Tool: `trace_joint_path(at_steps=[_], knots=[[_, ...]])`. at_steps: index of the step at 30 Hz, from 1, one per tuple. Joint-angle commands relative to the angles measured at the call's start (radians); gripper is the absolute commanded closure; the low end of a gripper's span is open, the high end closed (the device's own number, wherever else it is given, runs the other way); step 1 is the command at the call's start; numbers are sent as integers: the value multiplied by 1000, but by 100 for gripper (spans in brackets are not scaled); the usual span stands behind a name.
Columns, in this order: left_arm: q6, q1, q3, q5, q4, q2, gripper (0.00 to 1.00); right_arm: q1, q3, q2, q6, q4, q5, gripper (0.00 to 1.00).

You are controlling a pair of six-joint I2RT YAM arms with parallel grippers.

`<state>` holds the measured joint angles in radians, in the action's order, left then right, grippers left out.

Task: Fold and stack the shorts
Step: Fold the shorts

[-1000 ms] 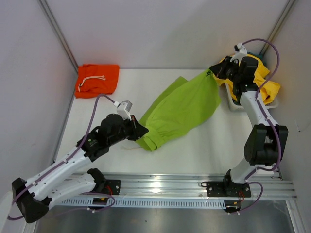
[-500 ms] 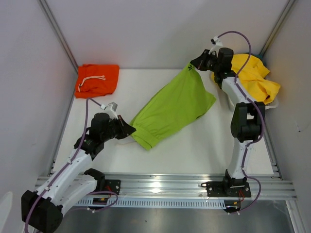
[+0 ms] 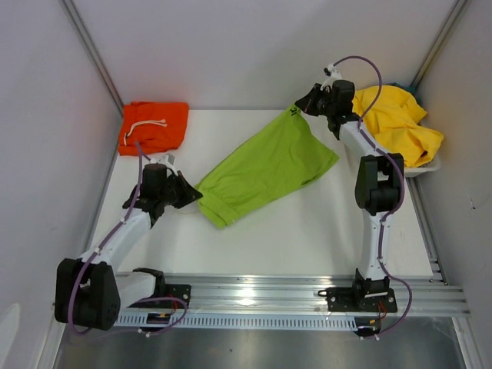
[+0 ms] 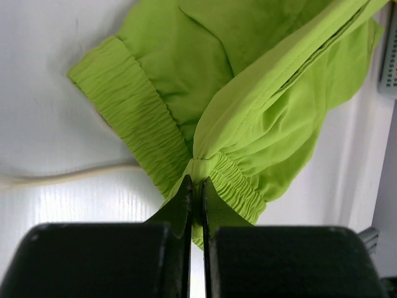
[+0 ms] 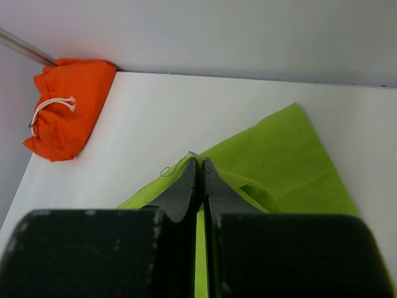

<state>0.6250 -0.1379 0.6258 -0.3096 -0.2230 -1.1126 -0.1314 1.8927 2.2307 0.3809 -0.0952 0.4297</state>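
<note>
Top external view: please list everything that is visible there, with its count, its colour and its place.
lime green shorts: one, lime green, diagonal across the table's middle
orange shorts: one, orange, white drawstring, folded, far left corner
yellow shorts: heap, count unclear, yellow, far right
tray: one, white, under the yellow heap
table: one, white
rail: one, silver, near edge
left gripper: one, black, shut on the green waistband
right gripper: one, black, shut on the green far end

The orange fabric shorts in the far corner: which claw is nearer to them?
Left. The left claw is just in front of the orange fabric shorts, gripping the lime green fabric shorts; the right claw grips their other end, further right.
</note>
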Motion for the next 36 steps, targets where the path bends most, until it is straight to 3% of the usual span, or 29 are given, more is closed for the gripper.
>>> trace_joint_path(at_steps=[1, 12, 18, 24, 29, 36], knots=[[-22, 30, 86, 121, -18, -57, 100, 18, 80, 20, 0, -54, -138, 100], [-24, 38, 288, 302, 33, -314, 100, 7, 236, 124, -40, 58, -210, 100], [-68, 38, 482, 274, 74, -594, 100, 9, 77, 76, -23, -80, -302, 100], [-107, 38, 684, 268, 60, -748, 100, 19, 94, 102, -36, -75, -333, 100], [-139, 38, 888, 294, 21, -894, 99, 21, 328, 214, -66, 47, -348, 100], [-146, 40, 1112, 273, -39, -1049, 100, 21, 511, 351, -89, 155, -394, 100]])
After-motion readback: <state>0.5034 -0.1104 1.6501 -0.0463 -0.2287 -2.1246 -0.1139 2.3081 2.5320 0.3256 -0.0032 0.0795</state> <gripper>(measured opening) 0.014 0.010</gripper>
